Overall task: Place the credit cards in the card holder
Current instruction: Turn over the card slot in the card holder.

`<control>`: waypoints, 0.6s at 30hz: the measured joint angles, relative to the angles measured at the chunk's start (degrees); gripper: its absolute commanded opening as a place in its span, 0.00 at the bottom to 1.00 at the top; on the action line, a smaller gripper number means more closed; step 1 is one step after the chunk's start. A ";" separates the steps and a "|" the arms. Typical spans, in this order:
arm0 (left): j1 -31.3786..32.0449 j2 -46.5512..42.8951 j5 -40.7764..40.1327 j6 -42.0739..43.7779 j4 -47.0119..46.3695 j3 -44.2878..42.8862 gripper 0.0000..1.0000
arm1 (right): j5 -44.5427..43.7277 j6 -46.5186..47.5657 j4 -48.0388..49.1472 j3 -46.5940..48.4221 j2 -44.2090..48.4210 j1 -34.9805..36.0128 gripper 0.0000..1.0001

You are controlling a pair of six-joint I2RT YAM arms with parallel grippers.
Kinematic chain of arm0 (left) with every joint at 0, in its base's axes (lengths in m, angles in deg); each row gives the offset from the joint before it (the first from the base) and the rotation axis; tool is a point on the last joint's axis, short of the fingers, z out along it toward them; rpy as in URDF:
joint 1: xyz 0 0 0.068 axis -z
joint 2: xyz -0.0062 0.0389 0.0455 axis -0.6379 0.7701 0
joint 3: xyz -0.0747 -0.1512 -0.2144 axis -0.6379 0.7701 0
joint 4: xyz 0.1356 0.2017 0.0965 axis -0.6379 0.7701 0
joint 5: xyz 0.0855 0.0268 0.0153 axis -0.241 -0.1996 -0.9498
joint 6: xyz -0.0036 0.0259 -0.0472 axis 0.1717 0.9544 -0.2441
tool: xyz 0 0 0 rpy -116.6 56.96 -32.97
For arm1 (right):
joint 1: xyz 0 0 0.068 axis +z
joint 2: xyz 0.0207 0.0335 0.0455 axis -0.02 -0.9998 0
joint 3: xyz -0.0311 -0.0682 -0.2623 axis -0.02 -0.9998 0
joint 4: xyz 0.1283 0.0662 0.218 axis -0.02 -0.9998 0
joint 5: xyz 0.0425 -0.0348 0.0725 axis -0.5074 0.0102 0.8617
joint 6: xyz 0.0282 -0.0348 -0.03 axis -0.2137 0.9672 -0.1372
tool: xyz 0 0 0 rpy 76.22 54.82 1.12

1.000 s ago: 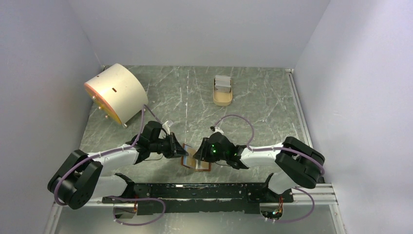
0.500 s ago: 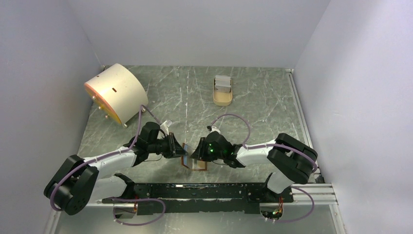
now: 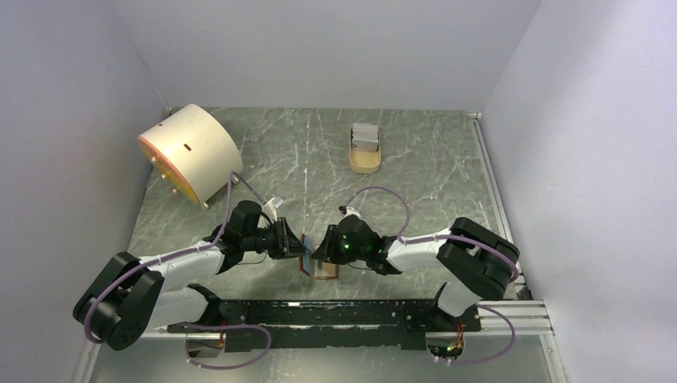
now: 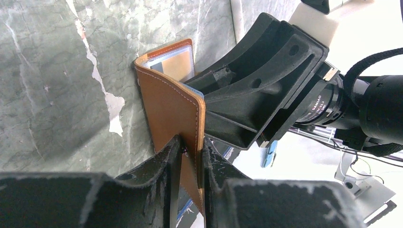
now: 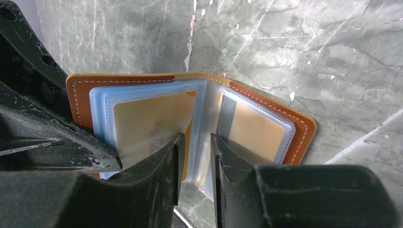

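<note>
R arm edged left; L jaws clamp card holder (image 4: 173,102) cover, R jaws straddle its sleeve

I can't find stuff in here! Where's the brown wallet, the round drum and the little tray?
brown wallet (image 4: 173,109): left wrist view, on its brown outer cover.
drum (image 3: 195,140): top view, on its cream curved side.
tray (image 3: 366,165): top view, on its bare near end.

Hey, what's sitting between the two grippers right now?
The open card holder sits there: the left gripper pinches its brown cover, and the right gripper straddles a clear sleeve. Both wrist views show it, the top view less plainly.
</note>
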 measured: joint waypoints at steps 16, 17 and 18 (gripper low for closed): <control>0.00 -0.46 0.79 -0.37 -3.39 1.49 0.09 | 0.09 0.00 0.31 0.00 -0.15 0.00 0.32; 0.00 -0.46 0.76 -0.31 -3.39 1.49 0.09 | 0.07 0.00 0.31 0.00 -0.15 0.00 0.32; 0.00 -0.46 0.76 -0.33 -3.39 1.49 0.09 | 0.09 0.00 0.28 0.00 -0.15 -0.02 0.32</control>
